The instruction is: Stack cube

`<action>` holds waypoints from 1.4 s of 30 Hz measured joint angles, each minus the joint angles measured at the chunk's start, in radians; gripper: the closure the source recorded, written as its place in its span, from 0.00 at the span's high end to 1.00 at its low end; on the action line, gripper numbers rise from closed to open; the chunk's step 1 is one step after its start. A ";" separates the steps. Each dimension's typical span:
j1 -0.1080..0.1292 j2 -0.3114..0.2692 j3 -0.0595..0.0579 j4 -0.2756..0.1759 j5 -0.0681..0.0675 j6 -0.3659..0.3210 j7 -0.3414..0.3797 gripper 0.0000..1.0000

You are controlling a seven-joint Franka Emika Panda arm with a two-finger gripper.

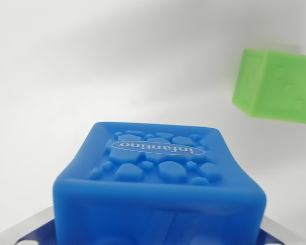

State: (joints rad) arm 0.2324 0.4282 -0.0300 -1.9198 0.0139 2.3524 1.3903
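A blue soft cube [158, 178] fills the lower middle of the wrist view, very close to the camera. Its top face has raised pebble shapes and an oval with white lettering. My gripper [153, 237] is shut on the blue cube; grey metal fingers [25, 228] show at its lower left and lower right corners. A green cube [278, 84] with small round dimples on one face sits at the wrist view's upper right, apart from the blue cube and partly cut off by the frame edge.
A plain white surface [92, 66] lies behind both cubes. A soft shadow falls above the green cube.
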 joint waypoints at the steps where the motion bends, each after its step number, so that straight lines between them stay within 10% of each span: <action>1: -0.002 -0.003 0.000 -0.003 0.000 0.000 -0.001 0.00; 42: -0.109 -0.101 -0.017 -0.064 0.000 -0.038 -0.066 0.00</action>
State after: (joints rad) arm 0.1238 0.3268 -0.0466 -1.9841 0.0143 2.3140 1.3239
